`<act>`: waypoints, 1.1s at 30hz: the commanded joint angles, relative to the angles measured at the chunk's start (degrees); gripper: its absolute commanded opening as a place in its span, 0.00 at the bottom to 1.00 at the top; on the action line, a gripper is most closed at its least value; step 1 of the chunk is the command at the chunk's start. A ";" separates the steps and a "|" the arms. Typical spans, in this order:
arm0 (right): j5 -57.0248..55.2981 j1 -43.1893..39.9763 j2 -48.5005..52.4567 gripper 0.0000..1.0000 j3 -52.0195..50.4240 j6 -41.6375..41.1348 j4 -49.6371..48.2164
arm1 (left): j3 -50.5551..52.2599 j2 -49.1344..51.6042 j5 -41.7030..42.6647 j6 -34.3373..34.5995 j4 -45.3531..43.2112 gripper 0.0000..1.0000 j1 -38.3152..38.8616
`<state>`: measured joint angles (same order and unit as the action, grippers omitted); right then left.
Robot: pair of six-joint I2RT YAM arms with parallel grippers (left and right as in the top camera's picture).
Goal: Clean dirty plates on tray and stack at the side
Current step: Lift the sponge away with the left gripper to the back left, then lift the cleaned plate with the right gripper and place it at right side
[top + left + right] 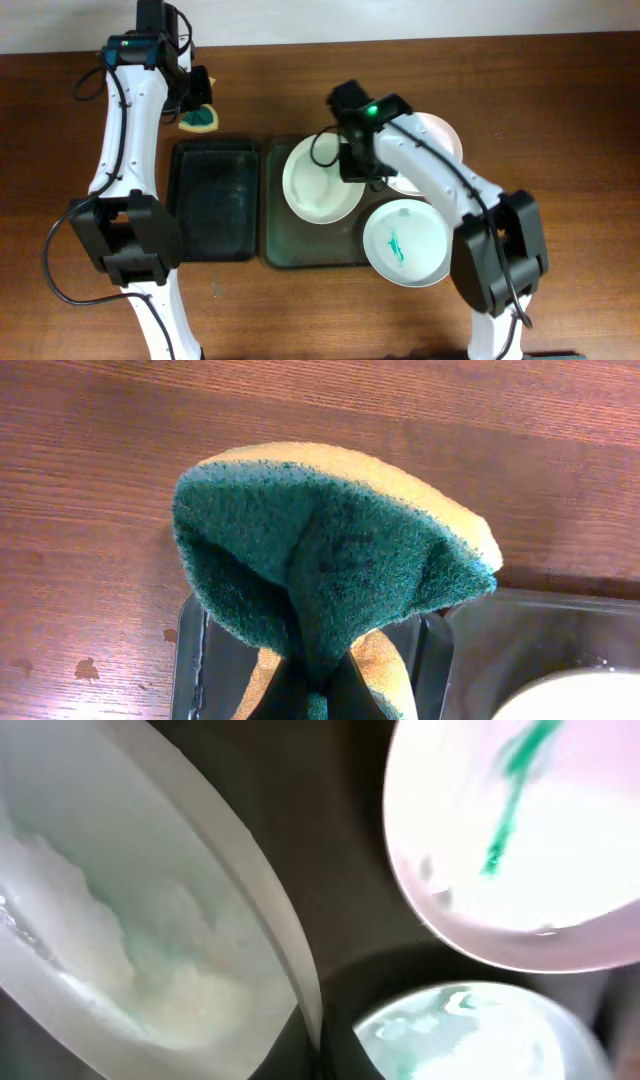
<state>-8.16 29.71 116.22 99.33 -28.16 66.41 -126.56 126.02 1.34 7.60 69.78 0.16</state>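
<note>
Left tool (198, 108) pinches the sponge (330, 560) beyond the empty tray (212, 200); right tool (352, 168) meets the wet plate (318, 185), shut on its rim; a loose hold could drop it.

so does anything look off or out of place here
Two things. The sponge is pinched into a tight fold by the left gripper, above bare table, not near any plate. The green-streaked plate lies mostly on the tray, its rim overhanging the right corner, so it looks askew.
</note>
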 commanded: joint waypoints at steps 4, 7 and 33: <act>-24.94 9.09 -2.69 0.04 3.58 -2.58 6.05 | -1.31 -0.44 0.79 0.70 -0.50 0.00 -0.35; -31.58 13.05 -2.73 0.04 5.09 -4.81 8.66 | -1.31 -0.44 0.81 0.70 -0.50 0.00 -0.35; -74.69 29.83 -6.14 0.04 13.79 -6.86 16.33 | -1.31 -0.44 0.79 0.70 -0.46 0.00 -0.35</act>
<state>-74.78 58.19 113.03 111.77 -34.04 82.65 -126.56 126.02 1.54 7.60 69.45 0.19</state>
